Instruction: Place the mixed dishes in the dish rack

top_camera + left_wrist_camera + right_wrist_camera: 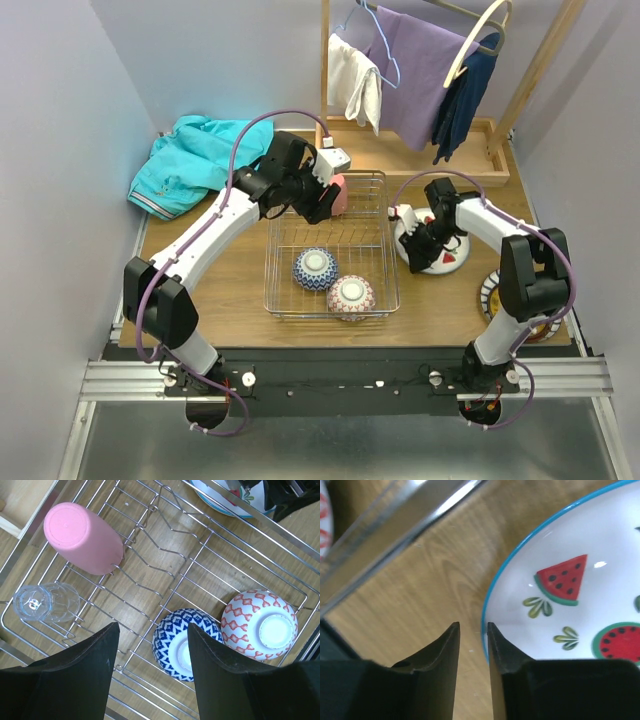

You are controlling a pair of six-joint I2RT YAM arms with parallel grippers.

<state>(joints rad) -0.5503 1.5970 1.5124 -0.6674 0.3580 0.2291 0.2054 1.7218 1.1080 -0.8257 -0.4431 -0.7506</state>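
The dish rack (272, 285) (165, 527) of silver wire stands mid-table. Inside it, upside down, are a blue-patterned bowl (315, 268) (170, 635) and a pink-patterned bowl (351, 295) (260, 625). A pink cup (339, 195) (82, 537) and a small clear glass (45, 602) rest at its far end. My left gripper (320, 205) (152, 625) hangs open above the rack, holding nothing. The white plate with watermelon motifs (442, 258) (570, 605) (225, 500) lies on the table right of the rack. My right gripper (412, 240) (472, 625) is low at the plate's left rim, its jaws narrowly open with the rim beside the gap.
A striped-rim plate (490, 297) lies at the right edge, partly under the right arm. A teal garment (190, 160) is heaped at the back left. A wooden clothes rack (420, 90) with hanging clothes stands behind the dish rack.
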